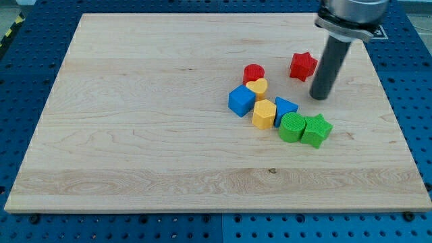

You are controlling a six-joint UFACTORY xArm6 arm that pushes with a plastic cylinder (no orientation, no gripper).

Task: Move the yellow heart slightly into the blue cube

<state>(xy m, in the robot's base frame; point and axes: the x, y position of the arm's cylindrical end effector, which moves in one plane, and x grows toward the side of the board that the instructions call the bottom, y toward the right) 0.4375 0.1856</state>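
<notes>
The yellow heart (257,87) lies near the board's middle right, touching the upper right corner of the blue cube (241,101). A red cylinder (254,72) sits just above the heart. My tip (319,96) stands on the board well to the right of the heart, just below and right of a red star (303,65). It touches no block.
A yellow hexagonal block (264,113), a blue block (284,108), a green cylinder (292,127) and a green star (316,129) cluster below right of the heart. The wooden board (135,135) rests on a blue pegboard table (27,54).
</notes>
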